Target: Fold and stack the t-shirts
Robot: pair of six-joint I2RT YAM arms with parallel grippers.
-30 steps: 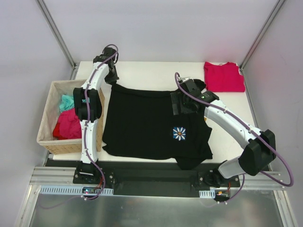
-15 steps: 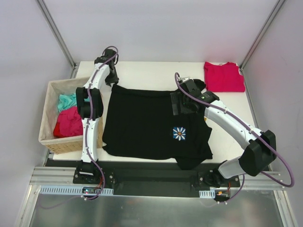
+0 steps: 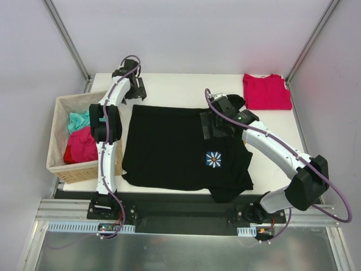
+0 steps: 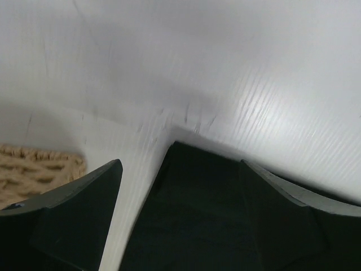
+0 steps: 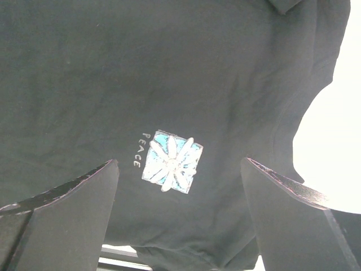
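Observation:
A large black t-shirt (image 3: 175, 147) lies spread flat on the white table, its pale flower emblem (image 3: 214, 159) toward the near right. My left gripper (image 3: 137, 89) hovers open just over the shirt's far left corner (image 4: 192, 214), with nothing between its fingers (image 4: 84, 197). Above the shirt's right half my right gripper (image 3: 210, 127) stands open, and in the right wrist view the emblem (image 5: 171, 162) shows between its fingers (image 5: 67, 214). A crimson-red t-shirt (image 3: 266, 92) lies folded at the table's back right corner.
A woven tan basket (image 3: 59, 169) stands at the table's left edge with teal cloth (image 3: 79, 121) and pink-red cloth (image 3: 82, 147) in it; its rim (image 4: 34, 169) shows in the left wrist view. The shirt's near right part is bunched at the front edge (image 3: 228, 192).
My left gripper has gone from shut to open and let go of the black shirt's far left corner, which now lies flat. The right gripper has shifted slightly left.

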